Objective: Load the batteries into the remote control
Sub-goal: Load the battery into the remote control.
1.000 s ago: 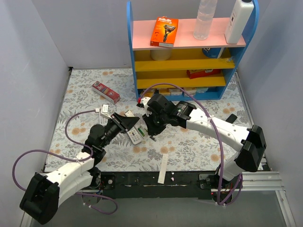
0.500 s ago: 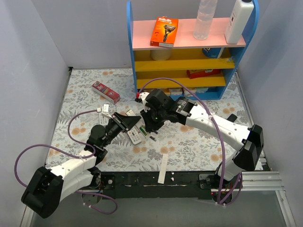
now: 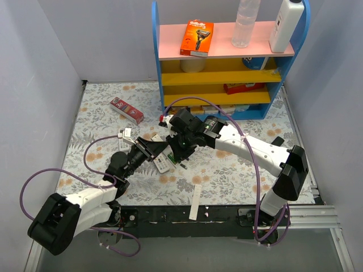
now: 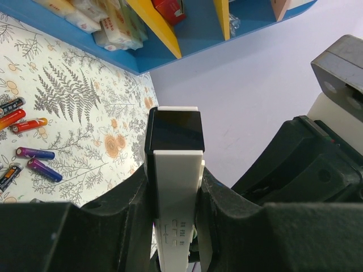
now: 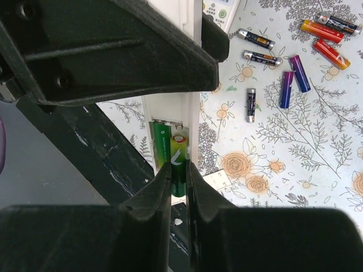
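My left gripper point(image 3: 154, 149) is shut on a white remote control point(image 4: 173, 192) and holds it raised off the table, its open battery compartment facing the right wrist camera. In the right wrist view one green battery point(image 5: 161, 144) lies in the compartment of the remote point(image 5: 193, 113). My right gripper point(image 5: 179, 170) is shut on a second green battery point(image 5: 178, 153), held in the slot beside the first. The two grippers meet above the table's middle, the right one point(image 3: 180, 154) just right of the left. Several loose batteries point(image 5: 286, 89) lie on the floral mat and also show in the left wrist view point(image 4: 34, 153).
A second white remote point(image 5: 221, 11) lies on the mat beside the held one. A small white cover piece point(image 5: 217, 180) lies near it. A blue and yellow shelf unit point(image 3: 227, 85) stands at the back. A red box point(image 3: 126, 109) lies at back left, a white strip point(image 3: 195, 202) at the front edge.
My right gripper has barely moved, keeping the green battery at the remote. The left gripper has turned slightly with the remote.
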`<state>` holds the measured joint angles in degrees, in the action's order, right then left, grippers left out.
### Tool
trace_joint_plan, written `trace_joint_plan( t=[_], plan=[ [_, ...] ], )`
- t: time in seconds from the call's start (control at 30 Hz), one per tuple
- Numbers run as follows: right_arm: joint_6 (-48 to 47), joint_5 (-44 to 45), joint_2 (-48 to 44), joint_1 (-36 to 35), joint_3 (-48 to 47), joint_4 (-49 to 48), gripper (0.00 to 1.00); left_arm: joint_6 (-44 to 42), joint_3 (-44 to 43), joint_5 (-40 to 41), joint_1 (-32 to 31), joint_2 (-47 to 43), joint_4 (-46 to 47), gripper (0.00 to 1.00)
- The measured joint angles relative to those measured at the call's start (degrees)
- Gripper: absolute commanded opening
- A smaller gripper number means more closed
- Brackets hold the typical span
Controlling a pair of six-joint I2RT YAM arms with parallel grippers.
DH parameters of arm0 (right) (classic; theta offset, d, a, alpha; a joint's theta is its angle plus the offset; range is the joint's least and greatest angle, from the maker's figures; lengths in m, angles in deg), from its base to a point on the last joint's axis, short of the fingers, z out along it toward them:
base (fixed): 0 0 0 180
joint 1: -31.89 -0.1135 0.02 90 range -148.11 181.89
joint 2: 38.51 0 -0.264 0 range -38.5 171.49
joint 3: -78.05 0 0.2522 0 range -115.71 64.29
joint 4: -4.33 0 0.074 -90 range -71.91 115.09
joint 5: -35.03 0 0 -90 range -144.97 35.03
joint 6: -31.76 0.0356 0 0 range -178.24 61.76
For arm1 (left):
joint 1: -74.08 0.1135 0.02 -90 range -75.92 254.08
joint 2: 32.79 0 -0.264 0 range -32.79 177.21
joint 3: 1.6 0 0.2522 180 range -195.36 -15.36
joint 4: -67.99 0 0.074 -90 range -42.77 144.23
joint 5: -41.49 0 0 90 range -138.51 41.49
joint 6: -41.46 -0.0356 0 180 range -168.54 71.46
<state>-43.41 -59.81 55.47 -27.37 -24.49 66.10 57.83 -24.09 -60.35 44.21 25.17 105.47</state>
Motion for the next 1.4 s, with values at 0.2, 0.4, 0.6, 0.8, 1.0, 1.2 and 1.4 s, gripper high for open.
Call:
trace_joint_plan(
  t=[0.2,0.4,0.6,0.8,1.0,1.2,1.4],
  plan=[
    [-0.09,-0.13,1.36,-0.02,-1.97,1.60,0.21,1.31,0.79,0.24,0.00,0.79,2.21,0.00],
    [-0.28,-0.07,2.99,-0.17,-3.85,3.43,0.26,2.27,1.01,0.70,-0.26,1.92,2.93,0.00],
    [-0.48,0.15,3.58,-0.61,-4.48,4.42,0.32,4.46,1.90,1.16,-0.48,3.08,4.57,0.00],
    [-0.68,0.70,4.07,-0.92,-6.40,5.77,0.36,6.38,2.23,1.62,-0.70,4.28,6.45,0.00],
    [-2.84,1.55,4.22,-1.03,-11.43,5.86,0.41,7.74,2.62,1.53,-1.01,4.52,8.85,0.00],
    [-9.66,0.07,1.53,-1.03,-12.59,4.68,0.41,8.09,2.62,1.09,-1.01,4.07,8.41,0.00],
    [-23.93,-4.31,-9.94,-1.14,-3.69,2.10,0.40,8.09,2.19,-1.07,-1.01,2.71,5.38,0.00]
  ],
)
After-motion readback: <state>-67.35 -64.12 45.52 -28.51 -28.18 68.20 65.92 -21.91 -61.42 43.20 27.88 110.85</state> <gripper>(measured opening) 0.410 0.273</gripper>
